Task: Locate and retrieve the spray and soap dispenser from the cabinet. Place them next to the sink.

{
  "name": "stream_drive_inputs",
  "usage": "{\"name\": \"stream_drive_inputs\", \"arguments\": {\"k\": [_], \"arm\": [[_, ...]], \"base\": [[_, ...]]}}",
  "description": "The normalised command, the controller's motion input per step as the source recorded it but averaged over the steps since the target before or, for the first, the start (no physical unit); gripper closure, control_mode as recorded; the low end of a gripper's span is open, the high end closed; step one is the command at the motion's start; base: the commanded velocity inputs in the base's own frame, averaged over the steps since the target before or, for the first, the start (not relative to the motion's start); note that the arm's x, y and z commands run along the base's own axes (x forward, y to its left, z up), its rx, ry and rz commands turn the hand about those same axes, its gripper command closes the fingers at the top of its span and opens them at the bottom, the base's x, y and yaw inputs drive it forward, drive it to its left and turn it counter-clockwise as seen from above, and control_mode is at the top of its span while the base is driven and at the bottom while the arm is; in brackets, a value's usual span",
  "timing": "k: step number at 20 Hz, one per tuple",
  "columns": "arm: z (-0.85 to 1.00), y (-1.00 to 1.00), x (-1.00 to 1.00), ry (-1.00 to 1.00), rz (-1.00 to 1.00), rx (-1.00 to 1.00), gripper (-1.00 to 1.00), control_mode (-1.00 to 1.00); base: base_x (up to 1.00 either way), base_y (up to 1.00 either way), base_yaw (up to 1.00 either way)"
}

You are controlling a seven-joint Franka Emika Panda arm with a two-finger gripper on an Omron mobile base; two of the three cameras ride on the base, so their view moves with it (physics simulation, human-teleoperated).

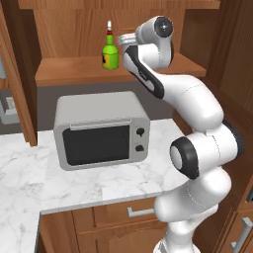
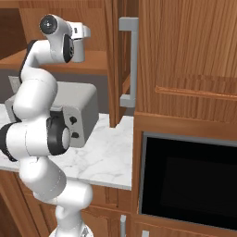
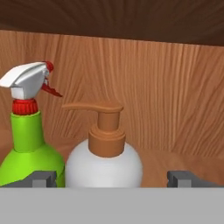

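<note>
Step in hand: approach to the first pick, inside the open cabinet [image 1: 69, 29]. Nothing has been taken off the shelf [image 1: 64, 69] yet, so both placements by the sink are outstanding; the sink is not in these views.

Item 1, soap dispenser [image 3: 104, 164]: pale round bottle with orange pump, standing upright on the shelf, directly ahead of the hand in the hand view. It sits between the 2 finger tips [image 3: 41, 178] in the picture, nearer the left one; whether the fingers already reach past its sides cannot be told.

Item 2, spray bottle [image 1: 110, 53]: green, white trigger with red nozzle, upright on the same shelf, just beside the dispenser on its left as the hand sees it. The 2 bottles appear touching or very nearly so.

Hand [image 3: 111, 179]: spread as wide as it goes, holding nothing, touching nothing that can be seen.

Also present: microwave [image 1: 101, 131] on the marble table [image 1: 29, 173] below the shelf; cabinet door [image 2: 125, 60] swung open with its grey bar handle.

Next move, as judged: shift slightly to centre on the dispenser, advance until the fingers straddle its body, then close. The left finger has little room beside the spray bottle and could nudge or tip it.
</note>
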Motion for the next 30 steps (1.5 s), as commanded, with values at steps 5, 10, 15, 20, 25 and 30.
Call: {"name": "stream_drive_inputs", "arguments": {"k": [5,10,15,20,25,30], "arm": [[0.00,0.11,0.29,-0.03,0.00,0.00,-1.00,-1.00],[0.00,0.02,0.30,-0.01,0.00,0.00,-1.00,-1.00],[0.00,0.00,0.23,0.00,0.00,0.00,-1.00,-1.00],[0.00,0.00,0.26,0.00,0.00,0.00,-1.00,-1.00],[-0.01,0.01,0.27,0.01,0.00,0.00,-1.00,-1.00],[0.00,0.06,0.07,0.00,0.00,0.00,1.00,-1.00]], "base": [[0.00,0.00,0.00],[0.00,0.00,0.00],[0.00,0.00,0.00],[0.00,0.00,0.00],[0.00,0.00,0.00],[0.00,0.00,0.00]]}}
